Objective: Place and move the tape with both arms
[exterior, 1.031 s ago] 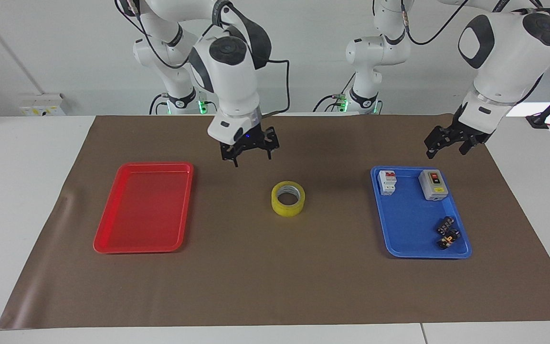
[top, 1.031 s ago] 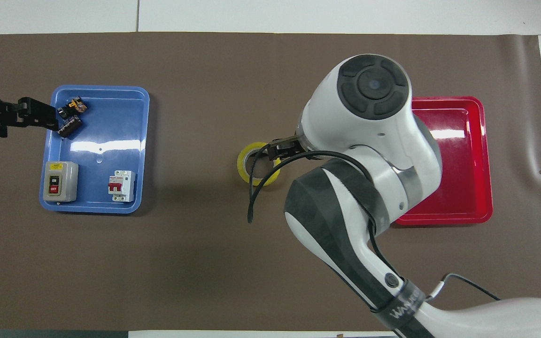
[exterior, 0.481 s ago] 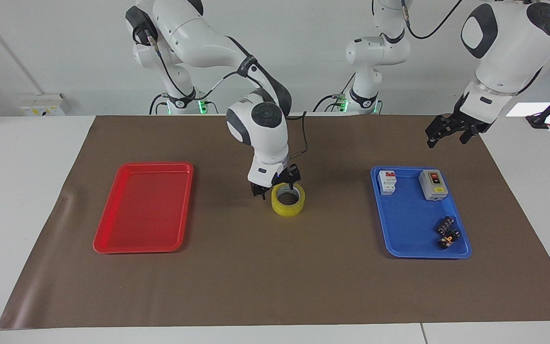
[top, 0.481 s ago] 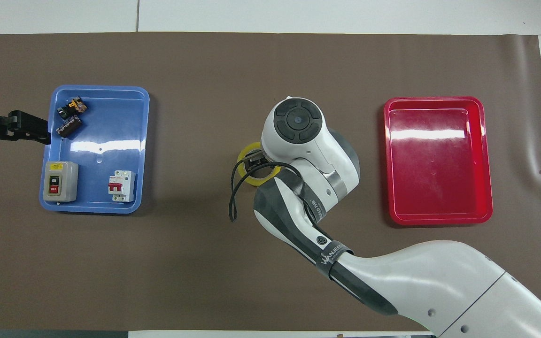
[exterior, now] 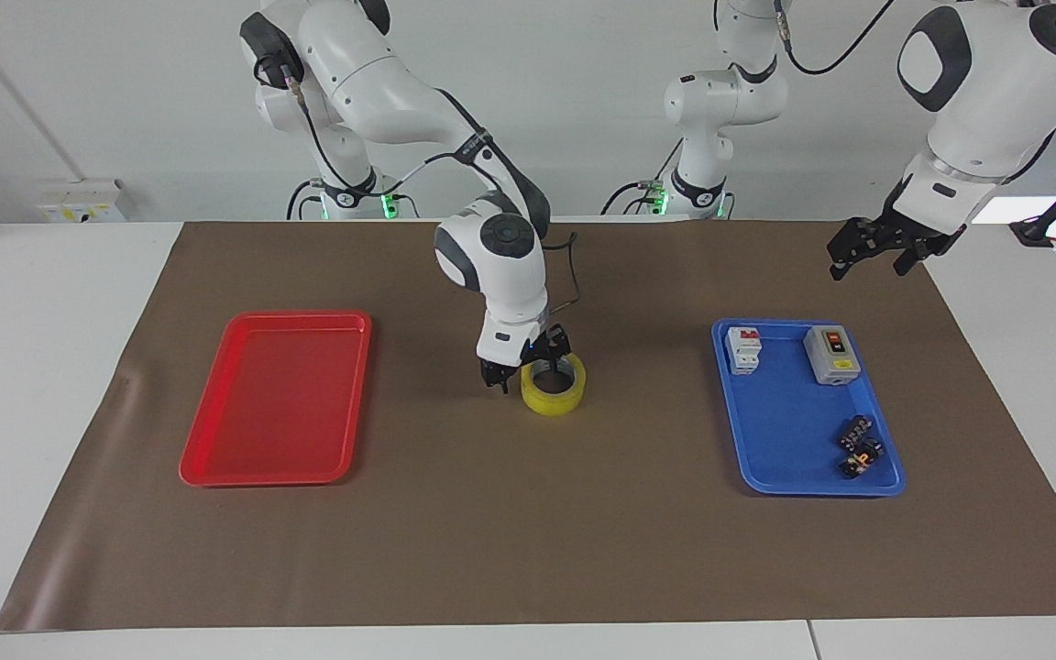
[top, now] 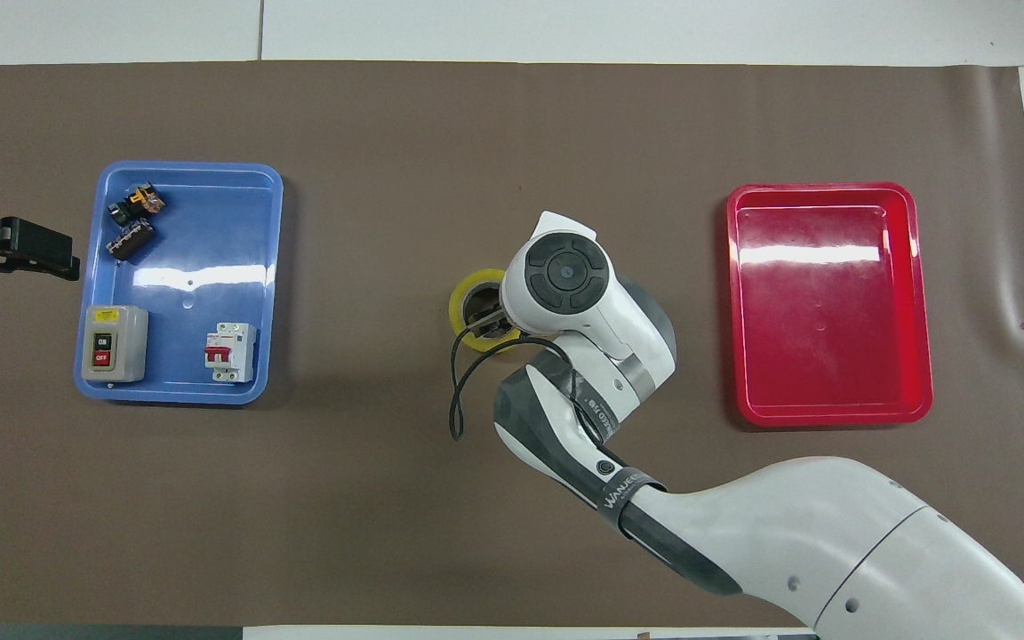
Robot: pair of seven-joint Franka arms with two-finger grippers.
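The tape [exterior: 554,398] is a yellow roll lying flat on the brown mat [exterior: 528,550], between the two trays. My right gripper [exterior: 521,367] is down at the roll and open. One finger is in the roll's hole and the other is outside the wall on the red tray's side. In the overhead view the right wrist covers much of the tape [top: 461,307]. My left gripper [exterior: 876,249] is open and empty, up in the air over the mat's edge beside the blue tray [exterior: 789,477]. It also shows in the overhead view [top: 28,253].
A red tray [exterior: 216,472] lies toward the right arm's end. The blue tray holds a grey switch box [exterior: 831,354], a white breaker [exterior: 743,349] and small dark parts [exterior: 858,445]. The lower parts of my two arms stand at the back.
My right gripper came down from over the mat onto the tape, with its fingers now astride the roll's wall. My left gripper barely moved.
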